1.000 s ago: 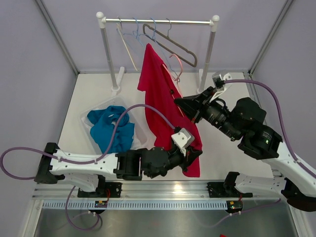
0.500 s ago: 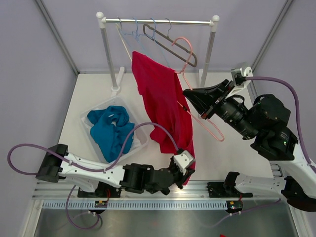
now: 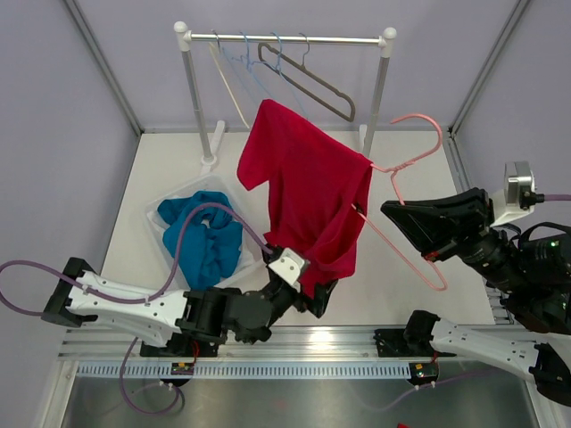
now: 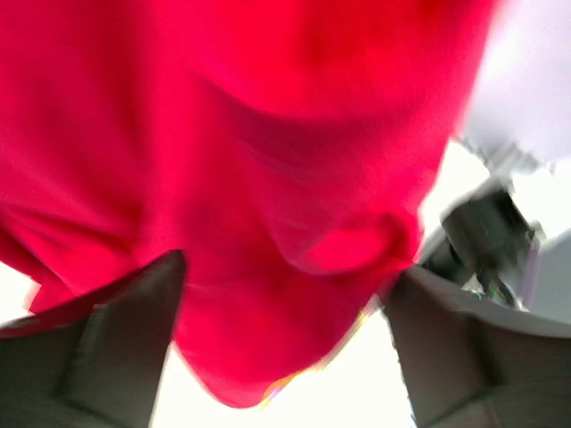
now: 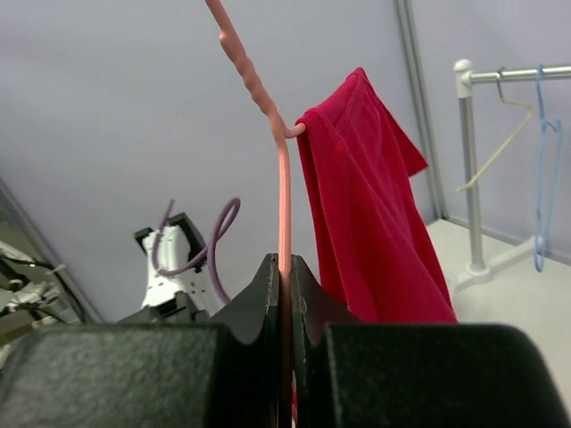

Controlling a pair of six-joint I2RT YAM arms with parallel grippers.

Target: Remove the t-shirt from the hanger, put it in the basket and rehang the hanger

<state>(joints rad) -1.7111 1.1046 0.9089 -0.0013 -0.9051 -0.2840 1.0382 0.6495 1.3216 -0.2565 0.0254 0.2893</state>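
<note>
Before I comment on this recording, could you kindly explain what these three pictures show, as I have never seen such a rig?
These are two robot arms bolted to the near edge of a white table. One picture looks down from above and behind them. The other two come from a small camera on each wrist.

The right end effector is shut on a pink hanger, held clear of the rack. A red t-shirt hangs from one end of that hanger. The left end effector stands open at the shirt's lower hem, with cloth drooping between its fingers.

On the table's left side, a clear bin holds a blue garment. At the back stands a clothes rack with spare hangers.
</note>
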